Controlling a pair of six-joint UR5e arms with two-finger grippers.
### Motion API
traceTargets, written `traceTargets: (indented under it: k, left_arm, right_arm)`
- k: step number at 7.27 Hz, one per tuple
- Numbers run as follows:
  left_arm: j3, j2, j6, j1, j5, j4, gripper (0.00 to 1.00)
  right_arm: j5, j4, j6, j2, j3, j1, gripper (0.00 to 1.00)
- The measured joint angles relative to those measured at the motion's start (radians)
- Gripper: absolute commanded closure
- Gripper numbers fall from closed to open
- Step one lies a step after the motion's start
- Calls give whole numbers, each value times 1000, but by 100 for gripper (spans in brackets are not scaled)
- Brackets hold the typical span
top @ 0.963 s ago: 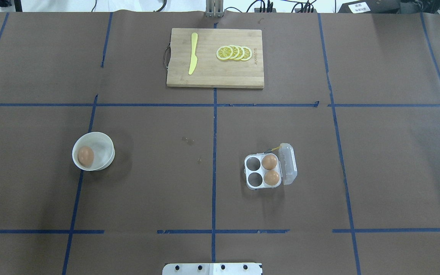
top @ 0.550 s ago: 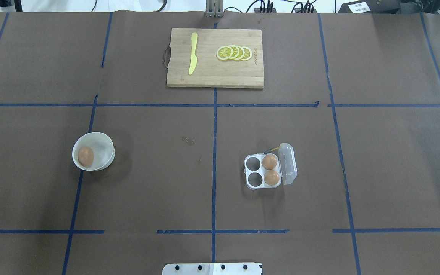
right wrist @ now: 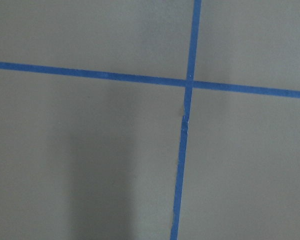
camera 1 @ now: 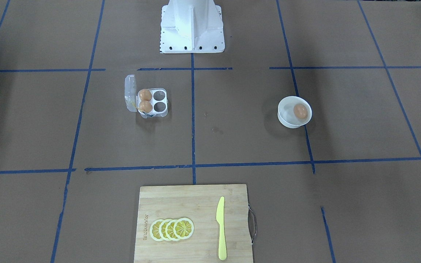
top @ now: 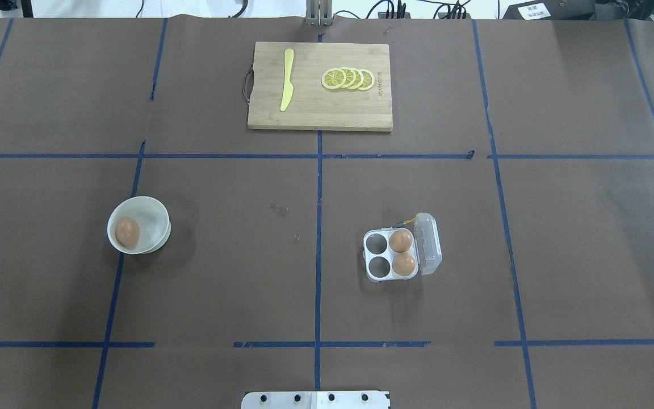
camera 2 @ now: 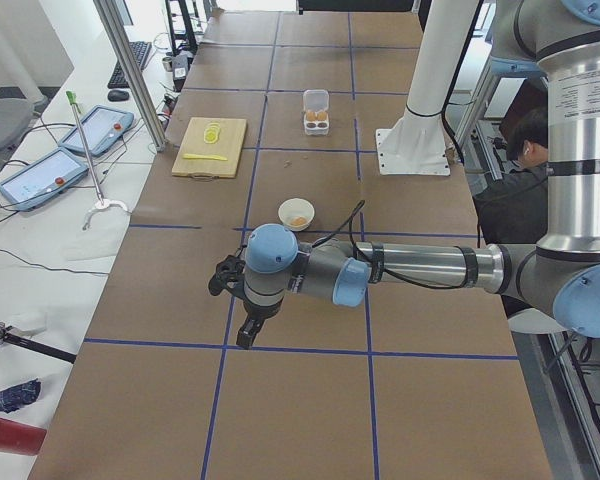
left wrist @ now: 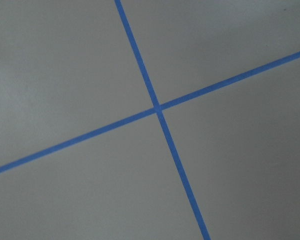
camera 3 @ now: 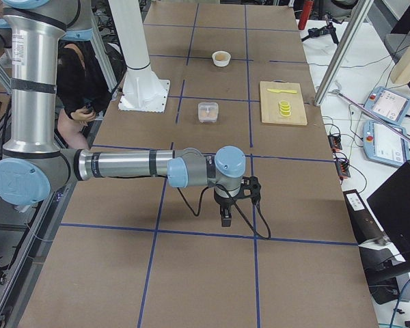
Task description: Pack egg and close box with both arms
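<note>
Jaw state of left gripper [camera 2: 245, 341] and right gripper [camera 3: 225, 218]: cannot tell. Egg [top: 127, 232] in white bowl [top: 156, 215], well apart from both jaws; open box [top: 388, 254] likewise. Make sure left jaws are wide, centre over egg, close gently.

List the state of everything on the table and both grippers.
egg: in the bowl, not yet packed
box: lid open, two cells filled, two empty
bowl: upright, holds one egg
knife: flat on the cutting board
lemon slices: overlapping on the cutting board
left gripper: pointing down, opening unclear
right gripper: pointing down, opening unclear
</note>
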Motion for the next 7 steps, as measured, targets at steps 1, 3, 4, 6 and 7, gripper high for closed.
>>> traceTargets:
  k: [1, 3, 4, 6, 7]
  left_arm:
    - [3, -7, 1, 1, 0, -65, 0]
    - [32, -29, -2, 1, 4, -291, 0]
    - [55, -43, -4, 1, 2, -383, 0]
    - [83, -65, -76, 0, -29, -472, 0]
    - [70, -67, -141, 3, -41, -505, 0]
  right_arm:
    - [-2, 0, 0, 21, 5, 0, 0]
    - [-2, 18, 0, 59, 18, 0, 0]
    - [-1, 37, 1, 65, 20, 1, 0]
    - [3, 51, 0, 62, 23, 1, 0]
    - [4, 66, -2, 60, 24, 1, 0]
